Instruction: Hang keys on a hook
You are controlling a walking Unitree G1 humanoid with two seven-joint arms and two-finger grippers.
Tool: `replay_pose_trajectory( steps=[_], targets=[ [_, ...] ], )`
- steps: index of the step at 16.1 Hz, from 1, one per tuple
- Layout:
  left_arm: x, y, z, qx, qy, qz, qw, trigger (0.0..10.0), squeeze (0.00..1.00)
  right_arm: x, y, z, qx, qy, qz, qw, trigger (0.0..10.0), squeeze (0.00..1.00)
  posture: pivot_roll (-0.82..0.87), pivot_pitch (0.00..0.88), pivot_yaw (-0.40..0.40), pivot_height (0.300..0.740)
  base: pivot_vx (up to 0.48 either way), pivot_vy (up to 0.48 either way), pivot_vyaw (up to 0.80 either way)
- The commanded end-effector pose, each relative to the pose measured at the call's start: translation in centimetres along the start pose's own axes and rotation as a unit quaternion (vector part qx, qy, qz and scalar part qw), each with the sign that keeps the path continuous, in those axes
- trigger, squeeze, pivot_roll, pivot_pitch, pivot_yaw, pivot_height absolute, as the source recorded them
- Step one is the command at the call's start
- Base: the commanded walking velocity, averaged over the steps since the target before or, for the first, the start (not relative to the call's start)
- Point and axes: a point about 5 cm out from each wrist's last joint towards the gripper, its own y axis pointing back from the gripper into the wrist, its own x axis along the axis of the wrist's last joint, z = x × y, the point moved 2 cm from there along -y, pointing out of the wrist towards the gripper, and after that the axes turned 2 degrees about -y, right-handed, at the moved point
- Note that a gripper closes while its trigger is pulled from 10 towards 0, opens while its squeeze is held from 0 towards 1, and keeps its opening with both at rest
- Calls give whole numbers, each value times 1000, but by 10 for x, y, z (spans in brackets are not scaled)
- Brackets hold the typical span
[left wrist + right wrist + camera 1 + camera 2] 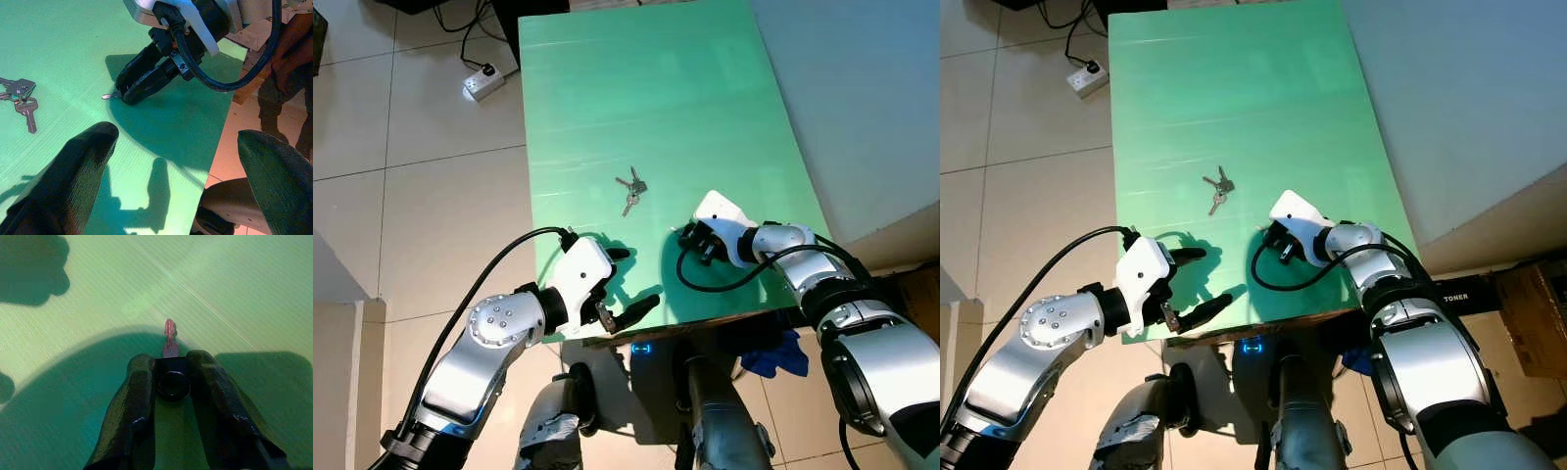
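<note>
Where tiled floor fills the left of the head view, a white power strip lies at upper left, just off the far left corner of the green table.

Left gripper sits at lower centre-left, over the table's near left corner and close to the near edge; fingers spread wide, nothing between them. Left wrist view shows both black fingers well apart, floor beyond the table edge.

A bunch of keys lies flat near frame centre, up-frame from both grippers and apart from each. Bare green surface all round it and on to the far edge.

Right gripper rests low on the table at centre-right, near the near edge. Fingers pinched on a single key: right wrist view shows its head clamped between the fingers, blade tip poking out forward. Whether the tip touches the surface is hard to judge.

Pale grey wall panel borders the table's right edge, upper right.
</note>
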Motion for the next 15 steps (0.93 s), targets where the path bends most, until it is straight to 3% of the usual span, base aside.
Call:
replay_pose_trajectory(
  steps=[1, 4, 8, 15],
  targets=[
    [-4, 1, 6, -12, 0, -6, 1000, 10000, 0, -23, -1, -11, 14, -30, -38, 999, 0, 0, -15, 401, 33, 740, 0, 0, 0],
    [-4, 0, 4, -10, 0, -6, 1000, 10000, 0, -22, 0, -9, 10, -38, -32, 999, 0, 0, -17, 395, 32, 740, 0, 0, 0],
    [-4, -1, 0, -4, -1, -6, 1000, 10000, 0, -7, 4, 4, -14, -91, 17, 996, 0, 0, -19, 391, 30, 740, 0, 0, 0],
    [-6, -1, -3, 10, 0, -2, 1000, 10000, 0, 19, 23, 36, -63, -170, 125, 976, 0, 0, -46, 331, 14, 740, 0, 0, 0]
  ],
)
